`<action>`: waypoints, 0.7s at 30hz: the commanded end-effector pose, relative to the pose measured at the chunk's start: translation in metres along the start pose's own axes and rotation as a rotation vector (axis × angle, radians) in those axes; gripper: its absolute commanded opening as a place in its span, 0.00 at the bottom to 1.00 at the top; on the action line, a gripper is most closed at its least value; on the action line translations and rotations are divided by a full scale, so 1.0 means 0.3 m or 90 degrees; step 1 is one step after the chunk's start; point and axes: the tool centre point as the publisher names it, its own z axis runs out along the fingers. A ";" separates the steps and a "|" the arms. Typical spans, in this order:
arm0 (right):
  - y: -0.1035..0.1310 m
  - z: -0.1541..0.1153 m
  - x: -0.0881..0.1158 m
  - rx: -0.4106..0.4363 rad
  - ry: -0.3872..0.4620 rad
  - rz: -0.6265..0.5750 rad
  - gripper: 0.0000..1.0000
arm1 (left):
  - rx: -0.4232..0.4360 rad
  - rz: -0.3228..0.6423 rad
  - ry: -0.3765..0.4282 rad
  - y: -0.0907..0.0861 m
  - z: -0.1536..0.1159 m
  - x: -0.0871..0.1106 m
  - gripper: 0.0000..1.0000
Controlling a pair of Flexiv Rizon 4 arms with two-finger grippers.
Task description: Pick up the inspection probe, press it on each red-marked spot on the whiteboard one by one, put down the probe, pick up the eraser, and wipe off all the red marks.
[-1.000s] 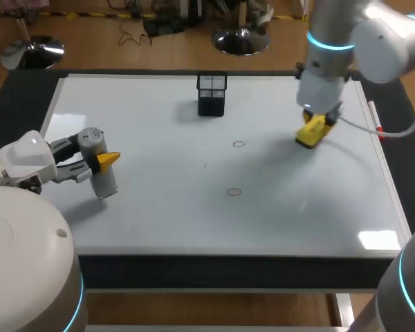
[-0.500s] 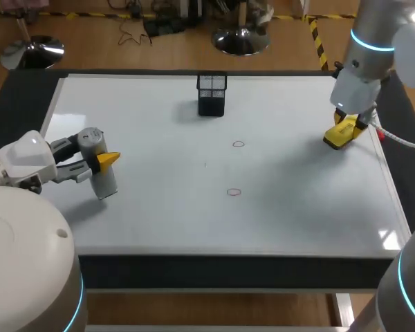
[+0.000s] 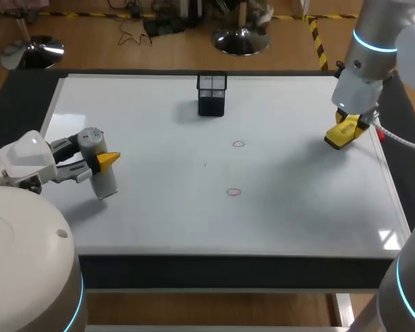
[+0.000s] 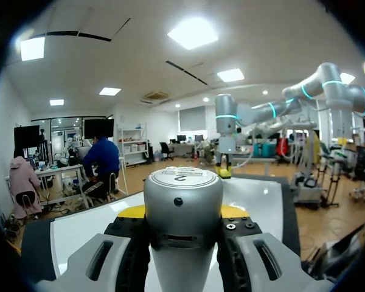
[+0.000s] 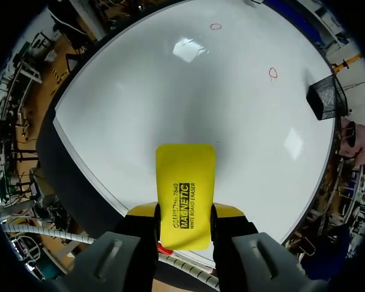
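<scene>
At whiteboard's [image 3: 159, 207] right edge, our right tool [image 3: 344, 131] clamps eraser [image 3: 340, 135]. A second ago it hung nearer mid-board; barely any shift in last half-second. Eraser's long axis runs straight out ahead of tool, free end slanting down toward board. Our left tool [image 3: 97, 160] unmoved at left side, gripping probe [image 3: 104, 181], near upright, cap up. We see two red marks [image 3: 238, 144] mid-board.

Open whiteboard [image 3: 159, 214] around the red marks [image 3: 238, 144]; mesh basket [image 3: 211, 95] at back.
</scene>
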 end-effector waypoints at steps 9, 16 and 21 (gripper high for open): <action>-0.002 -0.002 0.000 0.002 0.002 -0.001 0.00 | 0.026 0.027 0.064 -0.086 0.129 0.002 0.00; -0.002 -0.002 0.000 0.002 0.002 -0.001 0.00 | 0.044 0.032 0.145 -0.116 0.313 0.043 0.00; -0.002 -0.002 0.000 0.002 0.002 -0.001 0.00 | 0.065 0.038 0.199 -0.150 0.447 0.084 0.00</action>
